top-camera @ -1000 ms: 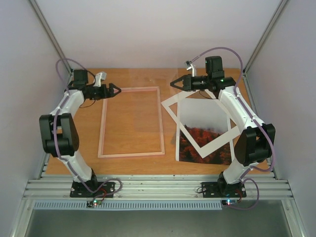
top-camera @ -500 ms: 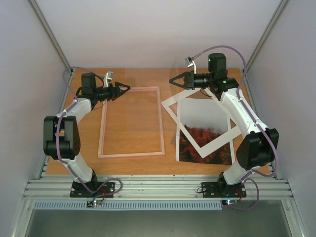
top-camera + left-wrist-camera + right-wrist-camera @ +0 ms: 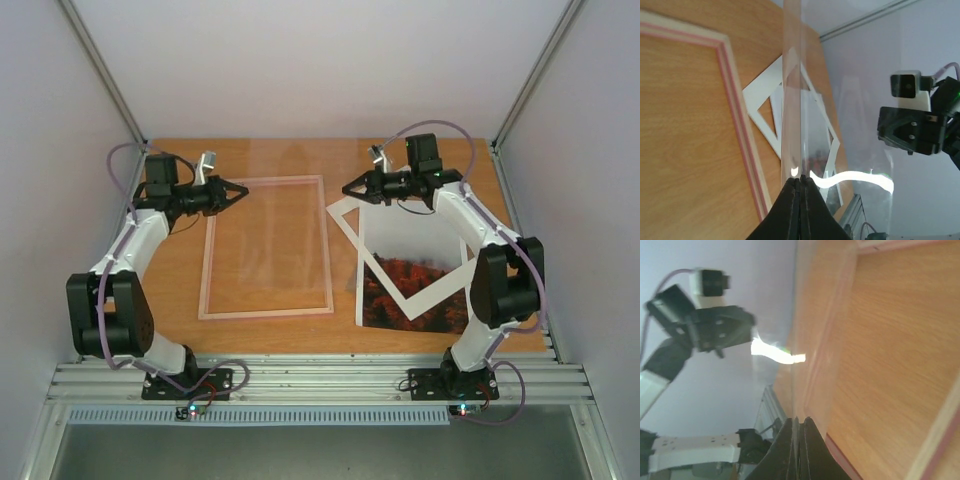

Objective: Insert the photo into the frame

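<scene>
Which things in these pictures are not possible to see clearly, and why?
Top view: the white mat hides strips of the photo.
Top view: the clear pane is transparent, so its outline is nearly lost.
Left wrist view: the picture's edges cut off most of the frame.
Right wrist view: the mat and photo lie outside the picture.

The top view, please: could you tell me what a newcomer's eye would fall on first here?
A clear pane is held up in the air, pinched at opposite edges by the left fingers and the right fingers, both shut. Below it, the pink frame lies flat at left-centre. To its right, a tilted white mat lies over the photo.
</scene>
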